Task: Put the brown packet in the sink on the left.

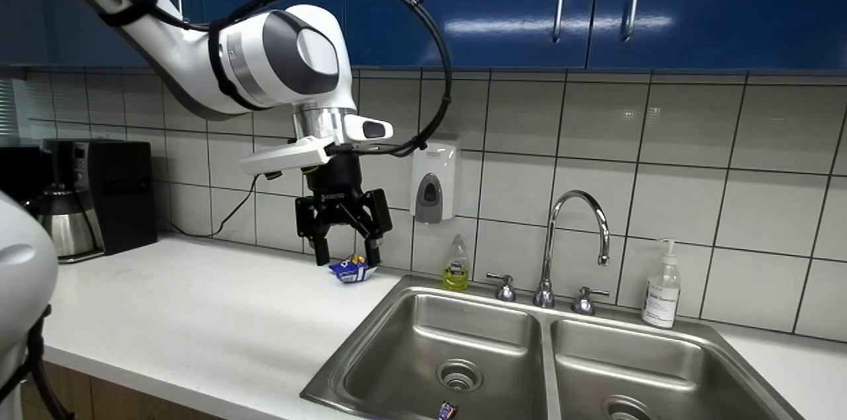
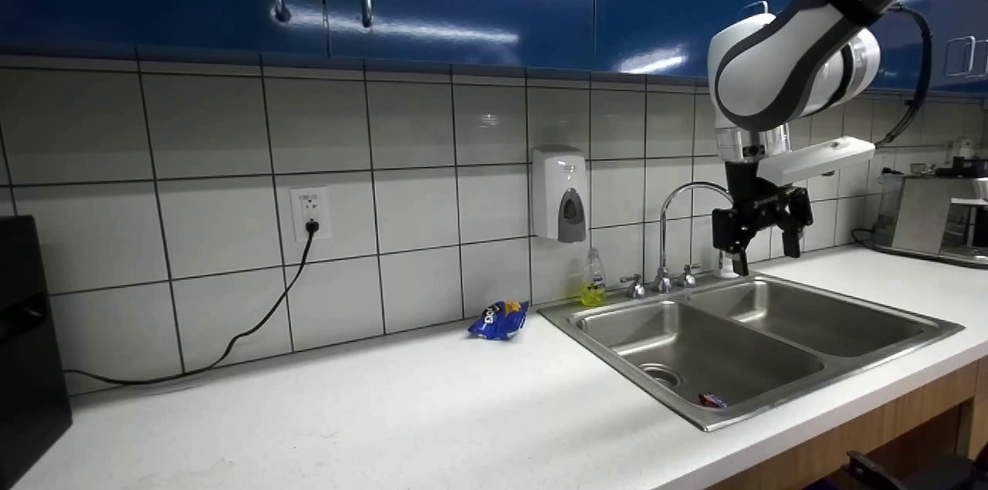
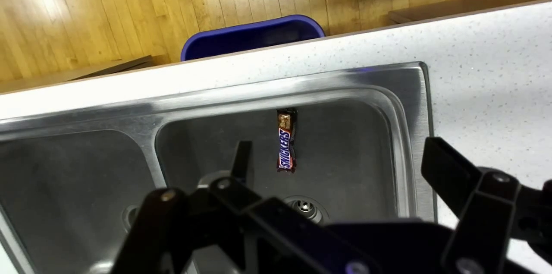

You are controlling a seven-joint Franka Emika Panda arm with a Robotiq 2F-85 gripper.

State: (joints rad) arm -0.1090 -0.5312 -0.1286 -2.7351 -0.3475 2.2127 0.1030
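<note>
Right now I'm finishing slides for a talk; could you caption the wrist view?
Wrist view past the open gripper: a Snickers bar lying in one basin of a steel double sink.

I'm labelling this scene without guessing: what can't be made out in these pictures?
Snickers bar: lettering too small to read in an exterior view.
Pump bottle: upper part hidden behind the gripper in an exterior view.
Basin holding the bar: partly hidden by the gripper in the wrist view.
Bin: partly hidden by the counter in the wrist view.
Right-hand drain: cut off by the bottom edge of an exterior view.
</note>
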